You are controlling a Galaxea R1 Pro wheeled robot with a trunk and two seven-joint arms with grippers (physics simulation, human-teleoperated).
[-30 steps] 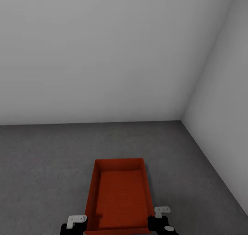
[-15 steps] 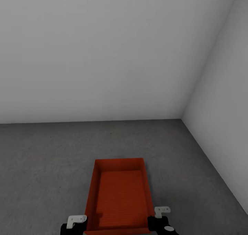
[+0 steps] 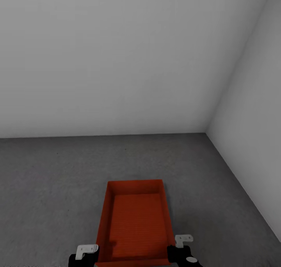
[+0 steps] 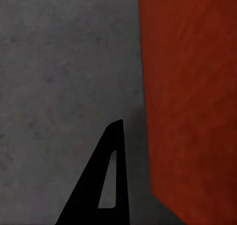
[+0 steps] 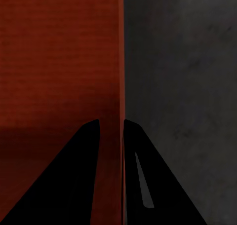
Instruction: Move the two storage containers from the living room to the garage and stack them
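Observation:
One orange-red storage container (image 3: pixel 136 224) lies lengthwise in front of me over the dark grey concrete floor (image 3: pixel 50 189), open top up and ribbed bottom showing. My right gripper (image 3: pixel 180 252) is at its near right corner. In the right wrist view that gripper (image 5: pixel 111 121) is shut on the container's thin right wall (image 5: pixel 122 62), one finger on each side. My left gripper (image 3: pixel 86 254) is by the near left corner. One black finger (image 4: pixel 111 175) shows there, outside the container's wall (image 4: pixel 192 101), with a strip of floor between them. The second container is out of view.
A plain pale grey wall (image 3: pixel 117 63) stands ahead and a second one (image 3: pixel 253 134) runs along the right; they meet in a corner at the far right. Concrete floor stretches left of the container and beyond it to the walls.
The line where floor meets wall sits a little higher in the head view, a camera shift. The container and both grippers keep their places relative to each other.

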